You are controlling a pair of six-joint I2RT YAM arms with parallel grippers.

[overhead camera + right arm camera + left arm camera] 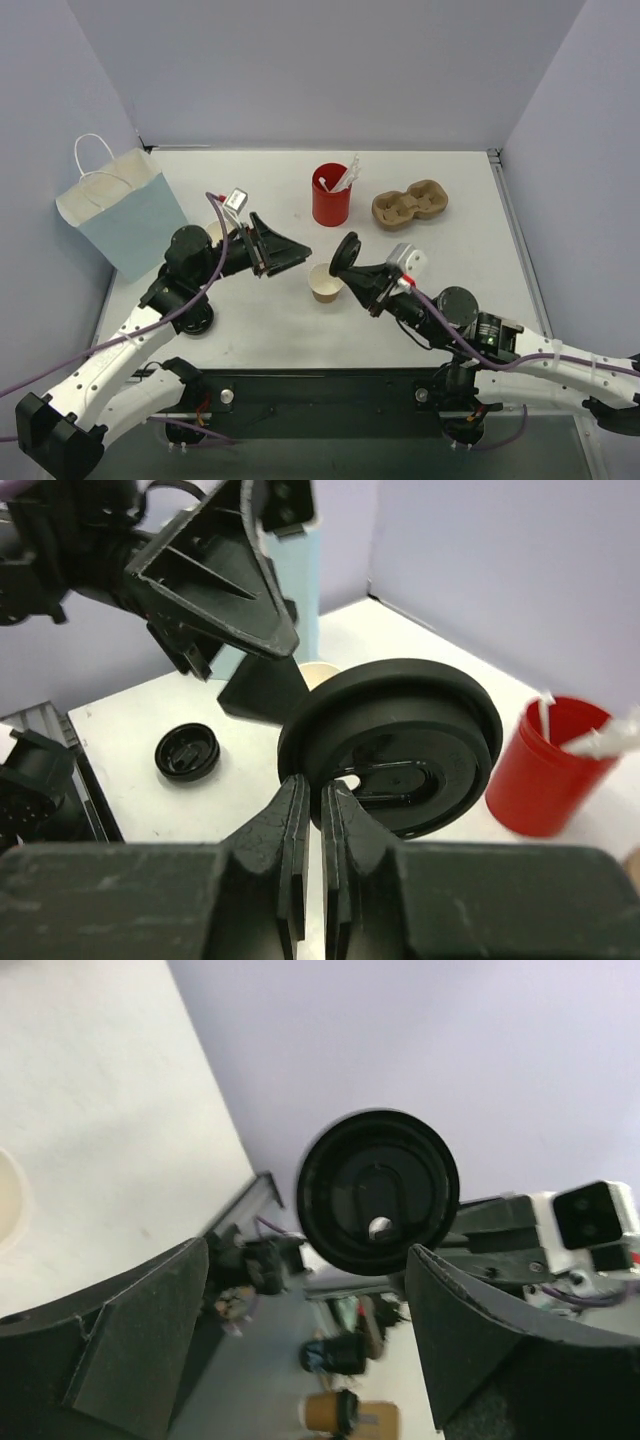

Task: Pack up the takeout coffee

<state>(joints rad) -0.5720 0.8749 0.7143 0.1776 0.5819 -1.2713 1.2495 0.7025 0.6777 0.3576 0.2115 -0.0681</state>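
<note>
Right pincer [310,792] clamped on the rim of the takeout coffee's black lid [400,730], held on edge; the lidless kraft cup [325,288] stands on the table [270,312] just beside it; left pincer [293,252], facing it, jaws apart.

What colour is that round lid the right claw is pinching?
Black all over. The lid shows best in the right wrist view, pinched by the right gripper.

- No lettering, number or brand reads anywhere at this moment.
- Black lid [400,710]: moulded ridges on its face, but no characters come through.
- Blue paper bag [135,220] and red cup [330,208]: plain sides towards the top camera.
- Left wrist view, bottom edge: brown object [375,1420] possibly wears a pale patch, too blurred to read.
</note>
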